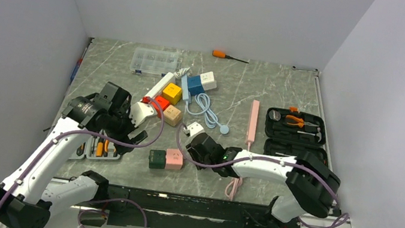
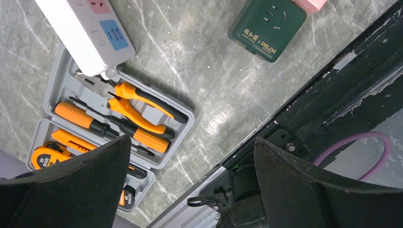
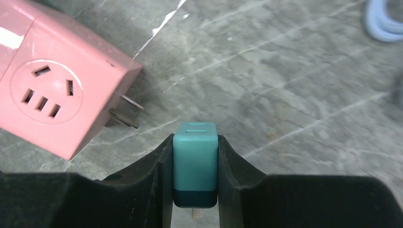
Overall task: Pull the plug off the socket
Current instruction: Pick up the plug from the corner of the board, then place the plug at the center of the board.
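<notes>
Surface (image 1: 234,88): grey, marbled.
Far edge: orange screwdriver (image 1: 221,54), clear box (image 1: 154,61).
Right edge: black tool case (image 1: 295,134).
Near edge: grey tool case (image 2: 64,78), green cube (image 1: 157,159), pink cube (image 1: 174,159).

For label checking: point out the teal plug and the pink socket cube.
teal plug (image 3: 195,161), right wrist view, its camera-facing side.
pink socket cube (image 3: 50,97), right wrist view, its socket face.

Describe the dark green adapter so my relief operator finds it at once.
Look along the table's near edge, around its middle. Two cube adapters sit side by side there: the dark green adapter is the left one, the pink adapter the right.
</notes>
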Available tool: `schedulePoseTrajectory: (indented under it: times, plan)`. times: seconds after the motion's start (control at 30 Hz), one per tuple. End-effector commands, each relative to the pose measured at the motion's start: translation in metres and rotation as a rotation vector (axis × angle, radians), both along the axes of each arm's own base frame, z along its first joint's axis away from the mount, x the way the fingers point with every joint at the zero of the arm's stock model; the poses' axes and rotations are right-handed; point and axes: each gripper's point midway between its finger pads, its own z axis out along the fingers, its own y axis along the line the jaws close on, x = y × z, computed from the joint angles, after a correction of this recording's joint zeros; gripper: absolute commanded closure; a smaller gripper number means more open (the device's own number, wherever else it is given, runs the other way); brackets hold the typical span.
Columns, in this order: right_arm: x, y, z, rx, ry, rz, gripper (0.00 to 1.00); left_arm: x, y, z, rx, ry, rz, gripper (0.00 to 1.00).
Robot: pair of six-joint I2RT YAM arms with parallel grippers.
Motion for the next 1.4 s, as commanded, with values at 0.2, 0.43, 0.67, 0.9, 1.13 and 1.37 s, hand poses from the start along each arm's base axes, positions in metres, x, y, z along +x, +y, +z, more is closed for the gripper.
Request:
schedulePoseTrajectory:
  times: [0.2, 0.43, 0.67, 0.9, 1.13, 1.37]
  plan:
    - [0.059, -0.089, 0.049, 0.073, -0.087, -0.513, 1.00, 0.007, -0.001, 0.002, -0.010, -0.022, 0.017, 0.01]
    - [0.073, -0.113, 0.033, 0.061, -0.047, -0.627, 1.00, 0.004, -0.005, 0.007, -0.031, -0.002, 0.018, 0.01]
    - [0.061, -0.127, -0.011, -0.014, 0.056, -0.750, 1.00, 0.001, -0.007, 0.009, -0.046, -0.005, 0.005, 0.01]
    - [0.058, -0.150, 0.001, -0.013, 0.022, -0.891, 0.44, 0.003, -0.002, 0.010, -0.033, -0.049, 0.024, 0.01]
    - [0.069, -0.135, 0.059, 0.065, -0.070, -0.834, 0.12, 0.003, 0.002, 0.003, -0.013, -0.043, 0.033, 0.01]
    - [0.052, -0.073, 0.126, 0.160, -0.141, -0.650, 0.08, 0.009, 0.007, -0.011, 0.028, -0.019, 0.064, 0.01]
